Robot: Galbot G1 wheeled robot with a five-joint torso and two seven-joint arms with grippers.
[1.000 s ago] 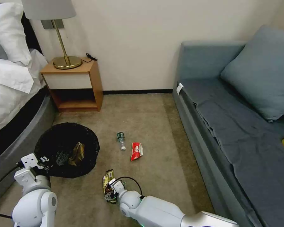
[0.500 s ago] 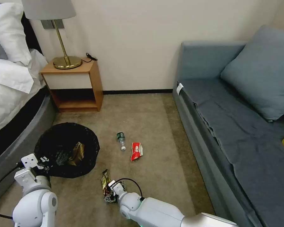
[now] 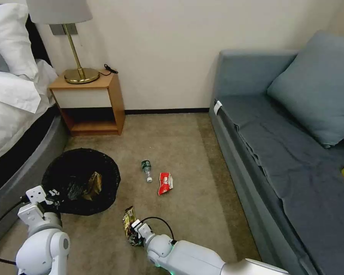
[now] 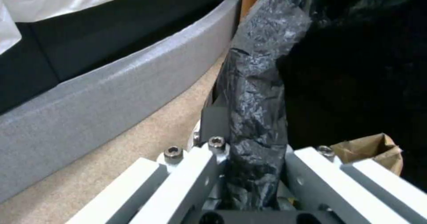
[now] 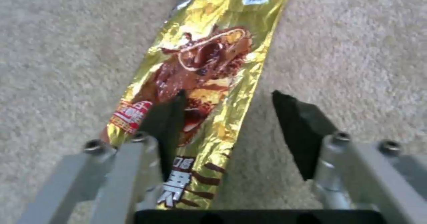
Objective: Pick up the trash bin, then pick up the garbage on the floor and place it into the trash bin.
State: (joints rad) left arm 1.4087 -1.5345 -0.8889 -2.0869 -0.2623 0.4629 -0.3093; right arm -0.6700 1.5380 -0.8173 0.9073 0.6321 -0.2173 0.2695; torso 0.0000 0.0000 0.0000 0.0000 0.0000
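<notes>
Our left pincer is clamped on the trash bin rim beside the bed. Our right pincer hangs half open and closing, empty, over the yellow wrapper on the floor; next we must centre, descend, finish closing.

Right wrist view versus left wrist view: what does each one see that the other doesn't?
Right wrist alone: the yellow-dark snack wrapper flat on carpet, the right gripper open over it, one finger on the foil.

Left wrist alone: the left gripper shut on the trash bin rim's black bag, brown paper packet inside, bed base beside.

Both: beige carpet.
</notes>
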